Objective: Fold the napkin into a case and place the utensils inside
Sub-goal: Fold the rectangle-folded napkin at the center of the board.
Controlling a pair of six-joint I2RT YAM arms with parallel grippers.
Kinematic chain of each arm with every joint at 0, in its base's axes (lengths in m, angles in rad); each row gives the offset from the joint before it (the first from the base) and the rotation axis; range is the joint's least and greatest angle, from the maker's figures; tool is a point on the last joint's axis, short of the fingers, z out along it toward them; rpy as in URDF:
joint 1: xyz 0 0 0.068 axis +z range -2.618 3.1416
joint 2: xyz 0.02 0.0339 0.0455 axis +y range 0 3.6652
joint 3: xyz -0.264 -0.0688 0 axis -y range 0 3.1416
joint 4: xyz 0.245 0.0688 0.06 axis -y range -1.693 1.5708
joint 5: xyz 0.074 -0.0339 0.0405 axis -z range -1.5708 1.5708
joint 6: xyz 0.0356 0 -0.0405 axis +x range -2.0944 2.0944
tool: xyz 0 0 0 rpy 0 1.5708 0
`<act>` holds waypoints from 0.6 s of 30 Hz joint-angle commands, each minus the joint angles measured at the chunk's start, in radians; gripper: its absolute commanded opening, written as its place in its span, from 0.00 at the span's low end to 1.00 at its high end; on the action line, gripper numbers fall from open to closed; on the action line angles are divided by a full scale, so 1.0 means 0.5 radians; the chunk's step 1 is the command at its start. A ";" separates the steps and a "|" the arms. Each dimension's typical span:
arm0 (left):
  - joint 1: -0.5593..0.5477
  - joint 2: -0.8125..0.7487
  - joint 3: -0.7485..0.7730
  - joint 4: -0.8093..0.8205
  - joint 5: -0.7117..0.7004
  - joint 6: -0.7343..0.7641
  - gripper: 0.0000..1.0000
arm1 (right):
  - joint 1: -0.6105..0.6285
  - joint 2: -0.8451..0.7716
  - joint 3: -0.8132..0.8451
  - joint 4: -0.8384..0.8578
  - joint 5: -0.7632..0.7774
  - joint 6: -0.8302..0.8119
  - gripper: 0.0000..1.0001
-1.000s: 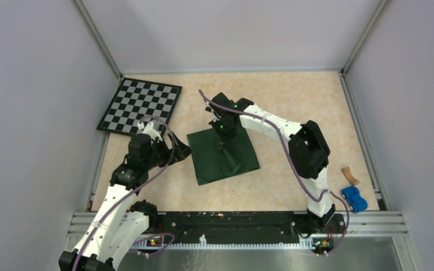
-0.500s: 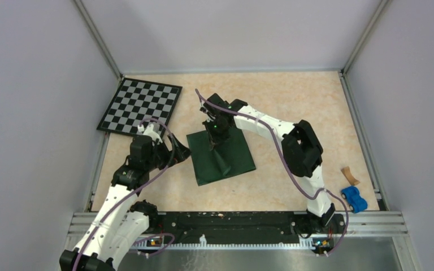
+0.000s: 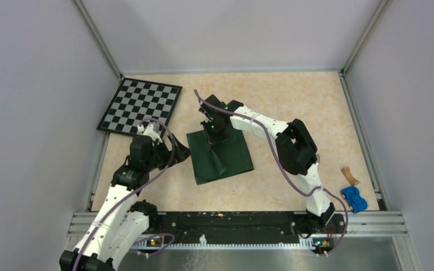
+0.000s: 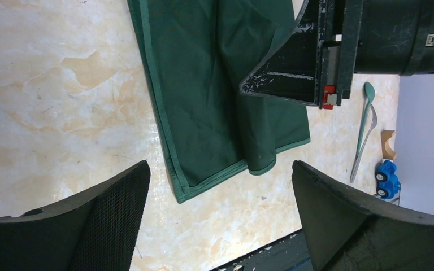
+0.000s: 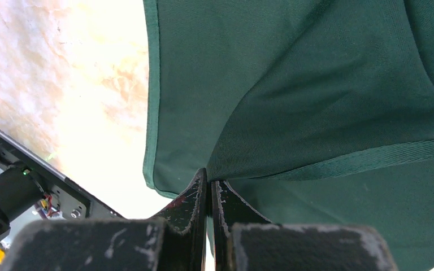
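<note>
Your napkin [image 3: 229, 158] lies mid-frame in the overhead view, with one edge lifted into a fold. Your right gripper [image 5: 209, 183] is pinched tight on that raised hem. Your left gripper [image 3: 181, 151] hangs just left of the napkin, jaws spread wide and holding nothing. The utensils [image 4: 363, 132] lie side by side at the right edge of the left wrist view, apart from the napkin.

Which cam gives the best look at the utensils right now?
Left wrist: the utensils lie side by side on the table past the napkin. Top external shows none of them; right wrist sees mostly napkin.
</note>
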 commanded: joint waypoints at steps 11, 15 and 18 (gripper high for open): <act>0.006 -0.048 -0.002 0.003 -0.015 -0.012 0.99 | 0.009 0.095 0.099 0.225 -0.074 0.079 0.21; 0.006 -0.056 -0.008 0.005 -0.021 -0.009 0.99 | 0.004 -0.016 0.004 0.400 -0.279 0.094 0.49; 0.006 -0.067 -0.002 -0.008 -0.045 0.007 0.99 | -0.041 -0.228 -0.226 0.660 -0.353 0.175 0.58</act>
